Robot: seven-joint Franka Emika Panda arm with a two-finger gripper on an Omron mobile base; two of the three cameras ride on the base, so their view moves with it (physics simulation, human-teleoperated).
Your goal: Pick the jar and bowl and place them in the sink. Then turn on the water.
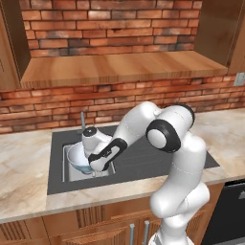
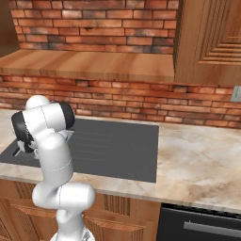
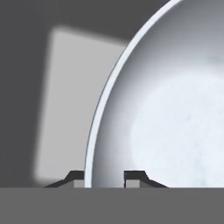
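Two-finger dark-tipped gripper (image 3: 103, 178) is open around the thin rim of the round, deep, glossy pale blue-white bowl (image 3: 175, 109), one tip inside, one outside. Bowl is tilted over the rectangular light-grey metal sink basin (image 1: 72, 173), w/ the flat dark-grey matte surround (image 1: 139, 160) around it. Slim grey metal faucet (image 1: 82, 119) stands just behind the gripper.

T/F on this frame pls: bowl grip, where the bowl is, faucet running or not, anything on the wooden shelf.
1. The gripper has its fingers on either side of the bowl rim. True.
2. The bowl sits on the marble counter right of the sink. False: it is over the sink basin, at the gripper.
3. Water is running from the faucet. False: no stream is visible.
4. The wooden shelf holds a row of jars. False: nothing is visible on it.
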